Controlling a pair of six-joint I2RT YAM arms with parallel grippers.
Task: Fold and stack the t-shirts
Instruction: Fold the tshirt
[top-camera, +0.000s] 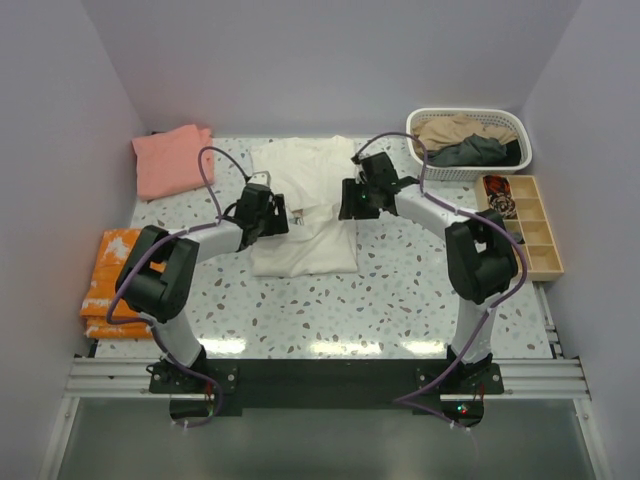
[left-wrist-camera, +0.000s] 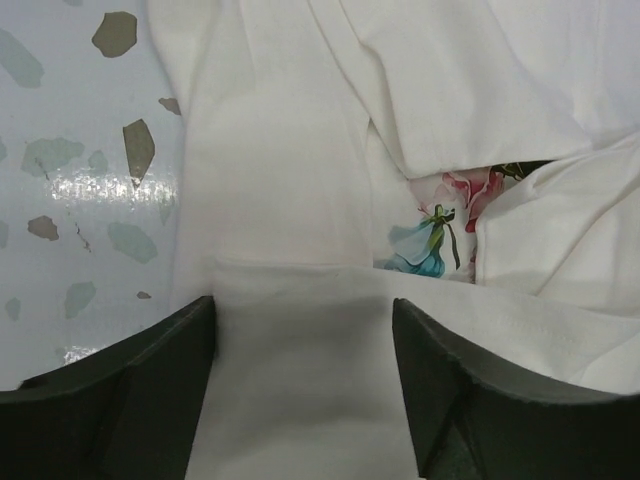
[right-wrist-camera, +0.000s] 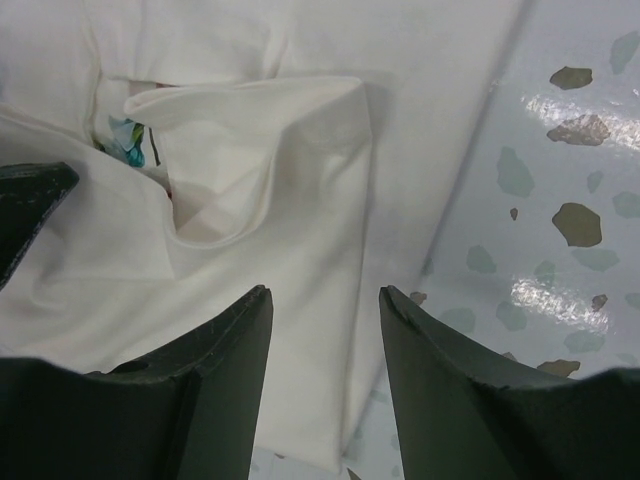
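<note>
Cream t-shirt (top-camera: 303, 248) half-folded, creased; rose print (left-wrist-camera: 468, 192) peeking between folds

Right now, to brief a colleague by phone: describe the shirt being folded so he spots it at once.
On the speckled table, look at the middle, between the left gripper and right gripper. The cream t-shirt lies there partly folded; unlike the plain salmon-pink t-shirt in the far left corner, it shows a floral print.
</note>
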